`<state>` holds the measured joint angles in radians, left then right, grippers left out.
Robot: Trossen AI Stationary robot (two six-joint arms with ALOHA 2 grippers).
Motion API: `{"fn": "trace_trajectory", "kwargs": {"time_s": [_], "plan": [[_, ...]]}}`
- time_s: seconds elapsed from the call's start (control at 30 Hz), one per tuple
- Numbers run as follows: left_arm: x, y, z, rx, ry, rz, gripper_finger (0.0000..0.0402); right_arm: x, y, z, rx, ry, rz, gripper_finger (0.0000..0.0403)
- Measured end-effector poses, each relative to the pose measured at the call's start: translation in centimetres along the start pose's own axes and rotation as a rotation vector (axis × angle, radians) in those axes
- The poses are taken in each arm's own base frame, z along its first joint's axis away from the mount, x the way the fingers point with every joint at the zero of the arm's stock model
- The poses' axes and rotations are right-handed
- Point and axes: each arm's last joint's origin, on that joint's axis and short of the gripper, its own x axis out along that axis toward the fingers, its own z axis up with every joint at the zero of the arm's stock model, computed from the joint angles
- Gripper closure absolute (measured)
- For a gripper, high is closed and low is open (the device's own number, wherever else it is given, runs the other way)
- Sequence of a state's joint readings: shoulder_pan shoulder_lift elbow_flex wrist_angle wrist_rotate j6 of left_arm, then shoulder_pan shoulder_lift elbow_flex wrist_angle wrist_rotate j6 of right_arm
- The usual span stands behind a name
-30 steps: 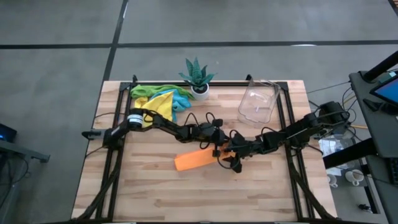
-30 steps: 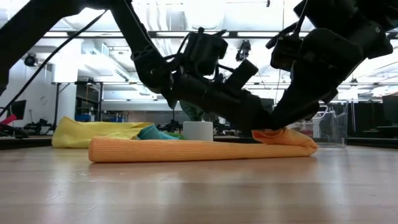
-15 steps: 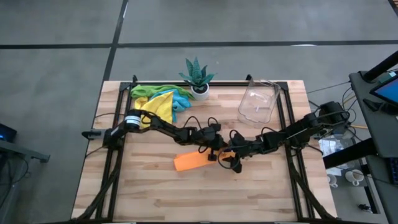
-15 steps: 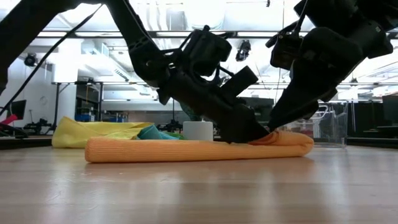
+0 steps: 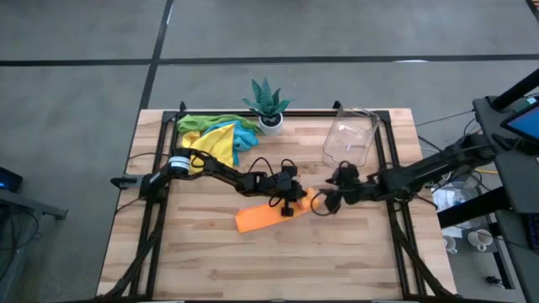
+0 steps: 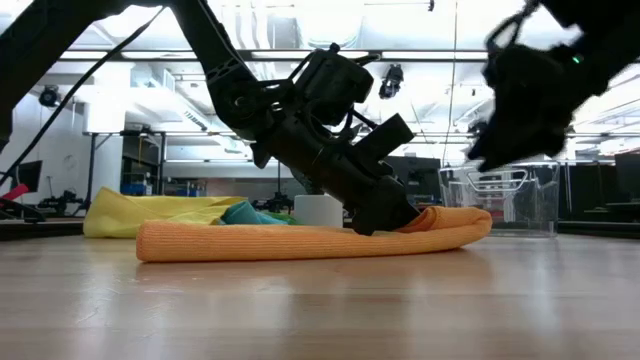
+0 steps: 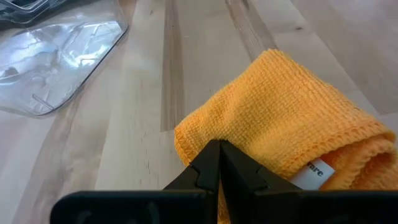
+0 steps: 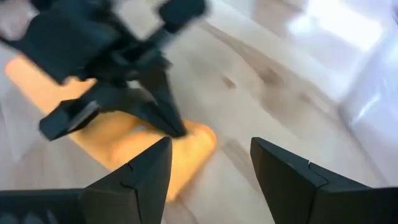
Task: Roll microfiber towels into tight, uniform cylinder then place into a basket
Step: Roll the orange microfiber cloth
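From above, my left gripper [image 5: 296, 207] hid its jaws; its wrist view showed them together, pressed on the orange towel [image 7: 292, 124]. My right gripper [image 5: 327, 200] hung apart-jawed, empty.

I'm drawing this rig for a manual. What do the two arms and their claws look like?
Both arms are black, slim and jointed, with loose black cables looping along them. The left arm carries a white band near its shoulder end. The left claw has two narrow, tapering black fingers; the right claw has the same.

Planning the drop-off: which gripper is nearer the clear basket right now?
Right. The right gripper hovers open just short of the basket, off the orange towel. The left gripper is farther away, shut and pressing on that towel.
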<state>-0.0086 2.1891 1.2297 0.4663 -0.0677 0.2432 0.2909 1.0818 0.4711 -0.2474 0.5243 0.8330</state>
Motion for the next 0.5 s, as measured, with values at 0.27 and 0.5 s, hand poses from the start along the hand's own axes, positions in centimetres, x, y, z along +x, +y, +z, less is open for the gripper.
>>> {"fn": "trace_trajectory", "kwargs": {"time_s": [0.27,0.5], "plan": [[0.0,-0.3,0.4,0.001,-0.038,0.003,0.0402,1.7,-1.7,-3.1,0.185,-0.120,0.188,0.0204],[0.0,-0.2,0.4,0.001,-0.039,0.002,0.0402,3.7,-0.6,-4.5,0.090,-0.142,0.222,0.0318]]}}
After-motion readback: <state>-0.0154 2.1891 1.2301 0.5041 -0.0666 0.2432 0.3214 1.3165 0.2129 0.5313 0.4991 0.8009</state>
